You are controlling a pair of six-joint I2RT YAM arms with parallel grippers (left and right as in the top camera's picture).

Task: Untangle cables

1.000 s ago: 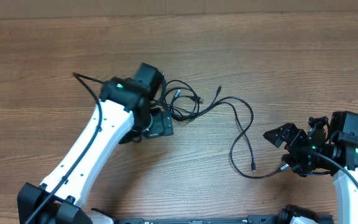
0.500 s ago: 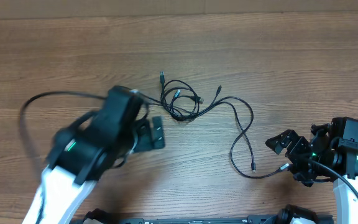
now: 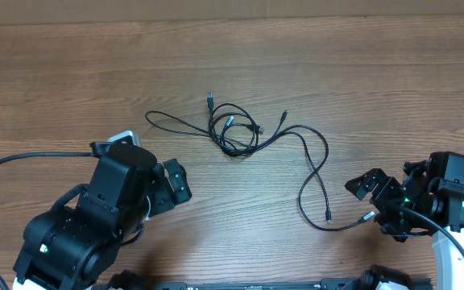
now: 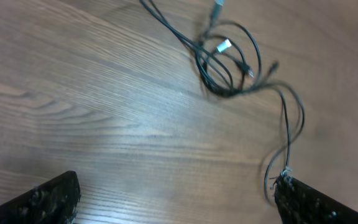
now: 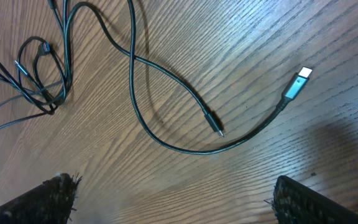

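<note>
A knot of thin black cables (image 3: 234, 135) lies mid-table, seen blurred in the left wrist view (image 4: 224, 70) and at the upper left of the right wrist view (image 5: 39, 81). One strand (image 3: 171, 122) trails left from it. A long cable (image 3: 322, 157) loops right and down to a small plug (image 5: 216, 128); another ends in a silver-tipped plug (image 5: 299, 78). My left gripper (image 3: 174, 184) stands open near-left of the knot, its fingers (image 4: 48, 200) far apart over bare wood. My right gripper (image 3: 374, 203) is open beside the silver plug, holding nothing.
Everything rests on a wooden table (image 3: 71, 72). The left arm's thick black cable (image 3: 22, 157) arcs over the near-left area. The arms' bases sit along the near edge.
My left arm has pulled back from the knot toward the near left, and a strand now lies stretched out to the left. The right gripper has eased back slightly.
</note>
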